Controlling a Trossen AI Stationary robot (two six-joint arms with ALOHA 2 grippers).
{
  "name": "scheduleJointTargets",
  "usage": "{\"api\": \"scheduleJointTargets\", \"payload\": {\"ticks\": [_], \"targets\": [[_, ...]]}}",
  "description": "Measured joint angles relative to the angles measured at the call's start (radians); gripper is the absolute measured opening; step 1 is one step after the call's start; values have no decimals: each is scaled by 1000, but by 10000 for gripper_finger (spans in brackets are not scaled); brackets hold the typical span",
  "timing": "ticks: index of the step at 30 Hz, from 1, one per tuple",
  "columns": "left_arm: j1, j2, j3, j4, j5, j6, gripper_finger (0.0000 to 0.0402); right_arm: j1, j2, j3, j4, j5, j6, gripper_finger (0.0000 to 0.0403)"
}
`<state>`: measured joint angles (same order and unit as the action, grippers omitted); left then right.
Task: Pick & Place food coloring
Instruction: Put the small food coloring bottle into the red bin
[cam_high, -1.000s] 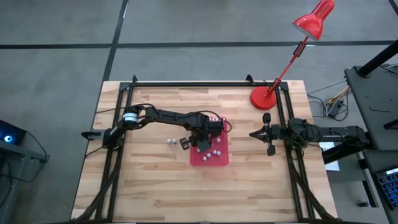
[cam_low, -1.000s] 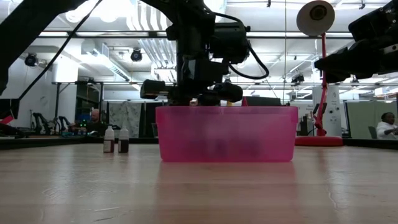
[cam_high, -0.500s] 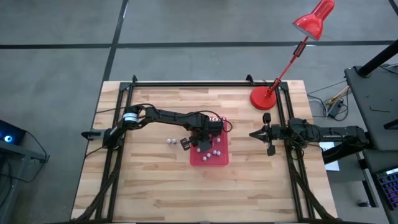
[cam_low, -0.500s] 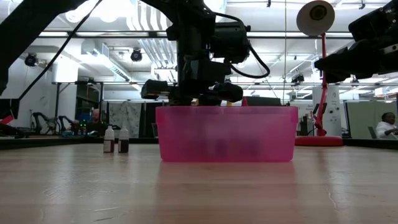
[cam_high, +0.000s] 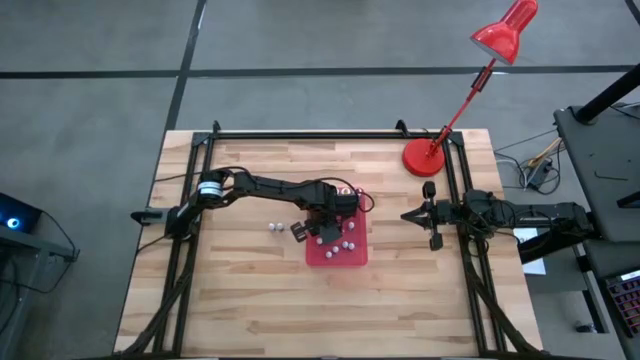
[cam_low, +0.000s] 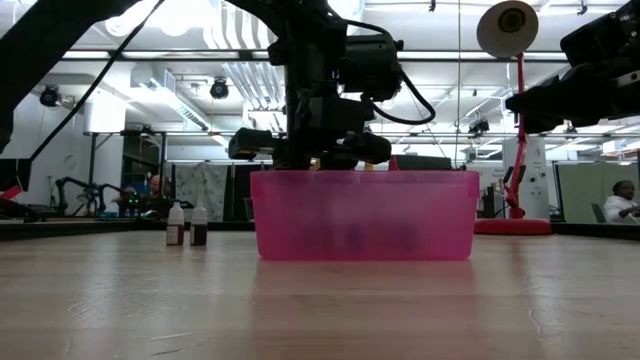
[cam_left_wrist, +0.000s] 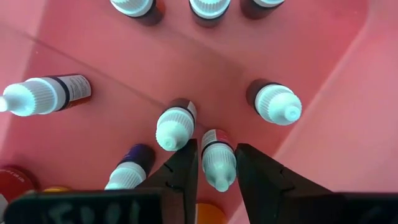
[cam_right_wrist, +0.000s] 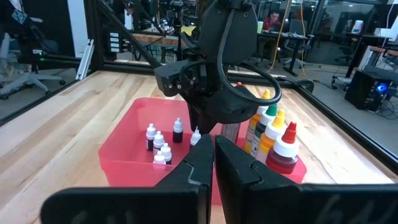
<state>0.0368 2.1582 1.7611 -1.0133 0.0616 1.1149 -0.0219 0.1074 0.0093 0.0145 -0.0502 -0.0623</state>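
My left gripper (cam_high: 322, 228) hangs over the pink tray (cam_high: 335, 260), fingers pointing down into it, shut on one tiny food coloring bottle (cam_left_wrist: 217, 163) with a white cap. Several other small white-capped bottles (cam_left_wrist: 175, 127) stand or lie on the tray floor around it. Two more small bottles (cam_low: 187, 225) stand on their bases on the table left of the tray (cam_low: 365, 215), also visible in the high view (cam_high: 274, 227). My right gripper (cam_high: 405, 214) waits shut by the table's right edge, seen in its own wrist view (cam_right_wrist: 214, 149). My left gripper pinches the small bottle between its two fingers (cam_left_wrist: 186, 165) at the white cap and neck (cam_left_wrist: 219, 168), coming from above and pointing down. The bottle stands upright inside the tray. Whether its base touches the tray floor, I cannot tell.
Larger squeeze bottles with yellow, green and red caps (cam_right_wrist: 273, 134) stand inside the tray at its far side. A red desk lamp's round base (cam_high: 425, 157) sits at the far right corner. Bare wood lies near and left of the tray. People show in the room behind.
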Motion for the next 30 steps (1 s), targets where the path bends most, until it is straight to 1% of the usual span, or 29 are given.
{"api": "scheduleJointTargets", "payload": {"ticks": [18, 20, 26, 30], "targets": [[1, 0, 0, 5, 0, -18, 85, 0, 0, 0, 0, 0, 0, 9], [1, 0, 0, 9, 0, -21, 97, 0, 0, 0, 0, 0, 1, 9], [1, 0, 0, 9, -15, -30, 150, 0, 0, 0, 0, 0, -1, 9], [1, 0, 0, 9, -48, -32, 164, 0, 0, 0, 0, 0, -1, 9]]}}
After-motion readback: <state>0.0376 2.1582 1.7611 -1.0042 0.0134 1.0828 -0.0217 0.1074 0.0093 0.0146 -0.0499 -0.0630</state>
